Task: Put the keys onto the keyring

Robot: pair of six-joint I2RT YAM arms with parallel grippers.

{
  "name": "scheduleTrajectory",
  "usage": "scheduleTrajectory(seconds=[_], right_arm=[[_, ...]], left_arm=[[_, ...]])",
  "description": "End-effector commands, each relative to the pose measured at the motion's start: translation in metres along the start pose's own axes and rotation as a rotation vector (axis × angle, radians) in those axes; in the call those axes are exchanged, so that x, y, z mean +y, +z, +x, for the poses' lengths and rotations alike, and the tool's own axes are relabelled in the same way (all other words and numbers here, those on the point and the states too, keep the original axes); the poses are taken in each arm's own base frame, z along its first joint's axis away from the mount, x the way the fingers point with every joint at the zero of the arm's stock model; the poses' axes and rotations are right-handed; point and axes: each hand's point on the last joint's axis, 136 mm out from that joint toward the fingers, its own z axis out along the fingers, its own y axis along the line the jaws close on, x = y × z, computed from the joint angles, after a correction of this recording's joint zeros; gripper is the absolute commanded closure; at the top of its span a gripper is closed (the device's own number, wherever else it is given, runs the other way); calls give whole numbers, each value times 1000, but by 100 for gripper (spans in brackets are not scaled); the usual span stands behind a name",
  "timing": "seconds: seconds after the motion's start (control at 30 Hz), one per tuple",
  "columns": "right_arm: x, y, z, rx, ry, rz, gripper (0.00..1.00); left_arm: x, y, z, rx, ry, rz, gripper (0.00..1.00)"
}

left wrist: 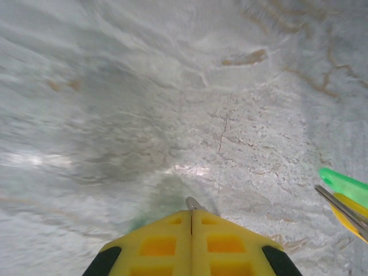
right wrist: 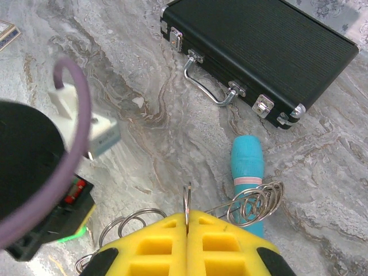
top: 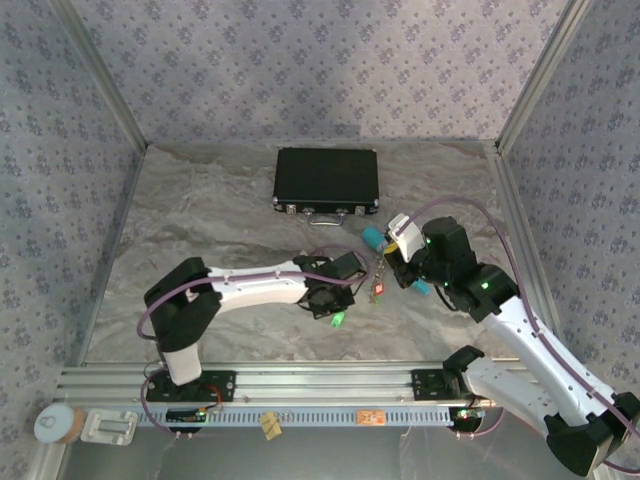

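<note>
My left gripper (left wrist: 191, 215): clamped on what seems a key (left wrist: 193, 203), tip ahead. My right gripper (right wrist: 187, 217): closed, pinching the keyring (right wrist: 187, 198). Step: moving my left gripper low over the table. Next: fine alignment.

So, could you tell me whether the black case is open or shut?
Shut. The black case lies flat with its lid down against the base, and the metal latches along the front sit flush.
</note>
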Motion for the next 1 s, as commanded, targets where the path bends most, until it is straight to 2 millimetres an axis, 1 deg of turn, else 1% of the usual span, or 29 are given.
scheduleTrajectory(seconds=[0.0, 0.1, 0.2, 0.3, 0.43, 0.67, 0.8, 0.93, 0.97], right_arm=[[4, 0, -4, -22, 18, -23, 100], [4, 1, -1, -16, 18, -26, 100], [6, 3, 0, -13, 22, -33, 100], [7, 3, 0, -11, 25, -37, 100], [7, 5, 0, -11, 25, -39, 100], [9, 6, -1, -12, 25, -45, 100], [9, 6, -1, -13, 25, -43, 100], [9, 5, -1, -13, 24, -42, 100], [9, 5, -1, -13, 24, -41, 100]], left_arm=[[39, -18, -6, -52, 114, -126, 100], [57, -21, -4, -40, 197, -170, 100], [76, -18, -4, -13, 241, -215, 100], [96, -18, -7, 1, 233, -254, 100], [117, -17, -13, 18, 157, -257, 100], [131, -7, -17, 36, 108, -269, 100], [130, -3, -20, 39, 101, -274, 100], [129, 1, -17, 61, 95, -271, 100], [128, 1, -16, 62, 92, -268, 99]])
